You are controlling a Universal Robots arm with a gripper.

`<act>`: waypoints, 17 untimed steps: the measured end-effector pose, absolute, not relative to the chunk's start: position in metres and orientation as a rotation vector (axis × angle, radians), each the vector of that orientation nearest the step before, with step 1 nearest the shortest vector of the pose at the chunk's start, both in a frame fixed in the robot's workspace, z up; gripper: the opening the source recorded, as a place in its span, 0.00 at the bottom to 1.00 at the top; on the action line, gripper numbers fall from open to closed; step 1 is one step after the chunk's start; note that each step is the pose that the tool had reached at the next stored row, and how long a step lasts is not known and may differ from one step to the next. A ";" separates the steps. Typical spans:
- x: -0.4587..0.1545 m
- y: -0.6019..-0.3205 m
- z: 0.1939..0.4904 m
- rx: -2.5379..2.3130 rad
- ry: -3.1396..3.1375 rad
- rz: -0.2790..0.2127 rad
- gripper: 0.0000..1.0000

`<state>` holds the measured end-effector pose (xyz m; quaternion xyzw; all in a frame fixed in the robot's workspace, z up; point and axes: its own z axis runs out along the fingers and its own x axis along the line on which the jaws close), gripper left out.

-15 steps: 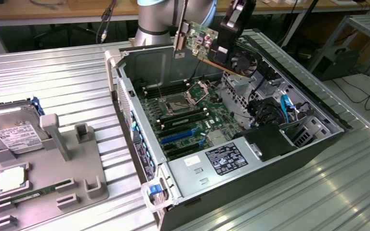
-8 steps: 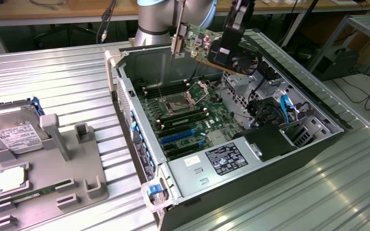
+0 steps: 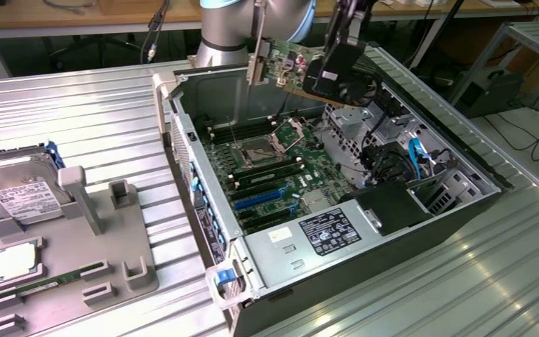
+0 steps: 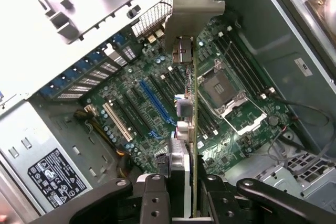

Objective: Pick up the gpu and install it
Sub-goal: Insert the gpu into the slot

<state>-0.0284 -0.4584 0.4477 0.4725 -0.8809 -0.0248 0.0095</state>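
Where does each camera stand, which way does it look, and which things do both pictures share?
Exterior view: off the arm, raised, looking down at a slant into the open computer case; the arm and the gripper, shut on the gpu, hang above it.
Wrist view: on the wrist, looking down along the gpu edge to the motherboard inside the case; the gripper's two fingers show.
Both share the gpu, the gripper, the motherboard and the case.
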 end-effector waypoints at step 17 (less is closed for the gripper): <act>-0.028 -0.458 0.447 1.914 -2.460 -0.068 0.28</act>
